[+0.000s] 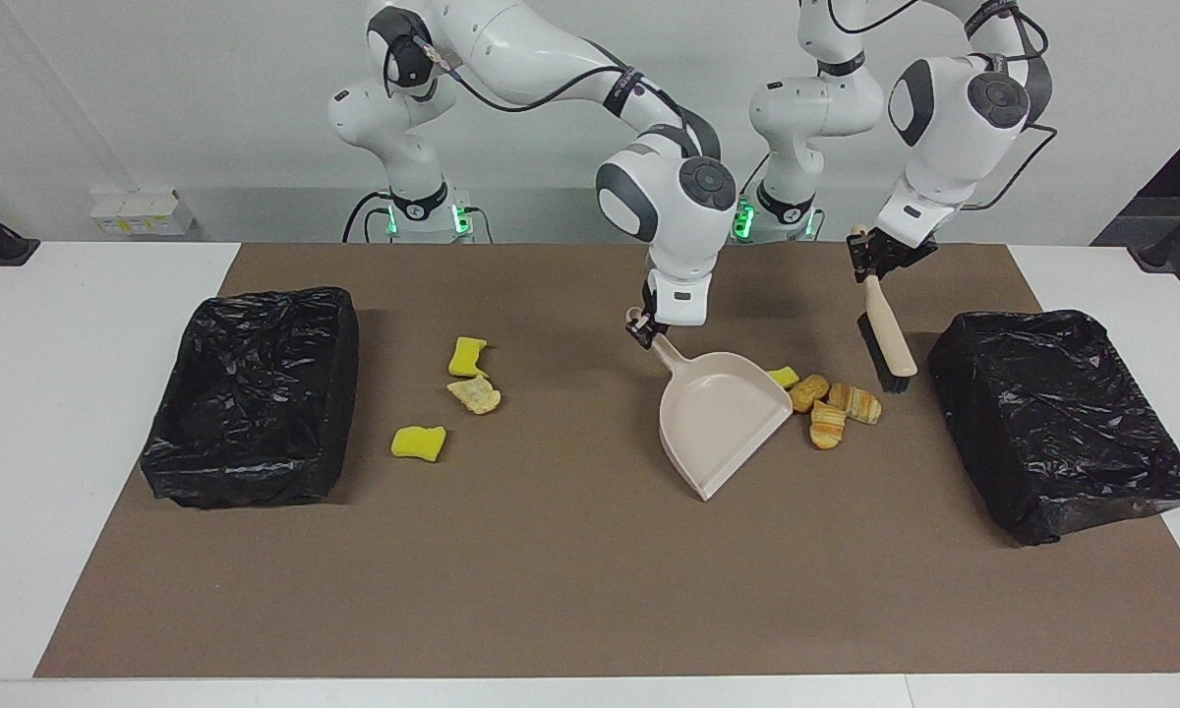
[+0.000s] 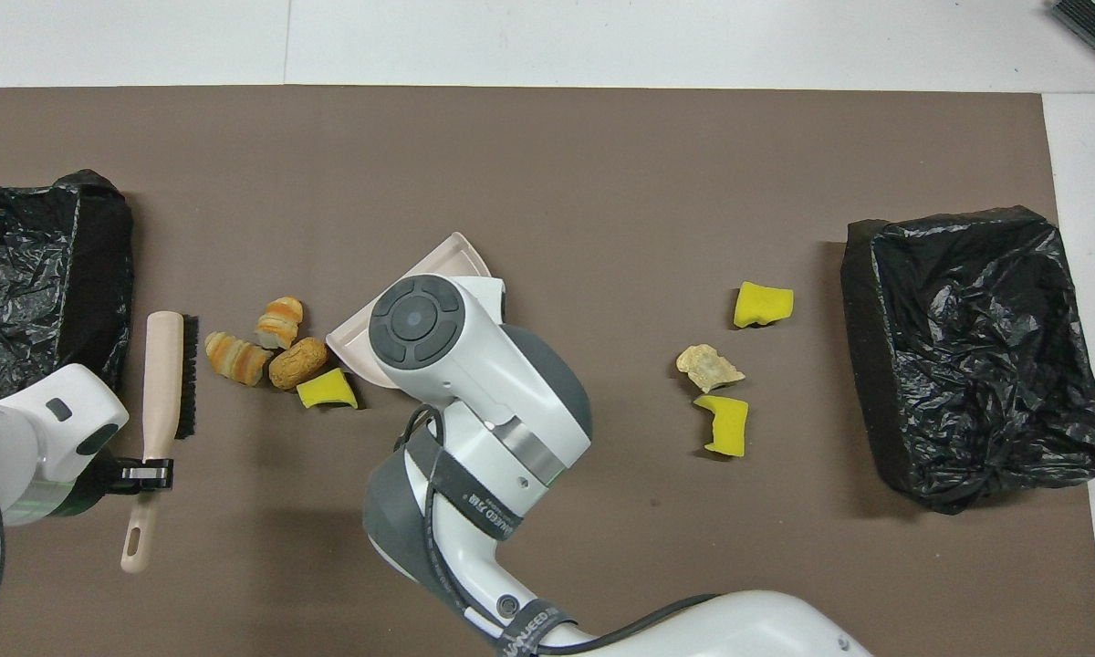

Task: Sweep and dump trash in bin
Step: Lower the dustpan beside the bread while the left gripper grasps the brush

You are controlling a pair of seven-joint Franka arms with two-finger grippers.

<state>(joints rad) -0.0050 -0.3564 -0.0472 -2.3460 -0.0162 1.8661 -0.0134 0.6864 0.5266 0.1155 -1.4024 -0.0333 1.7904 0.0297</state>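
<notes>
Gripping dustpan (image 1: 723, 421) handle — right pincer (image 1: 646, 329); left pincer (image 1: 880, 258) pinching brush (image 1: 886, 332) beside pastry scraps (image 1: 836, 408).

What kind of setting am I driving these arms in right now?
Most likely a robotics lab test bench, not a real kitchen: a white table with a brown mat, two bag-lined bins, staged trash, against bare white walls.
</notes>
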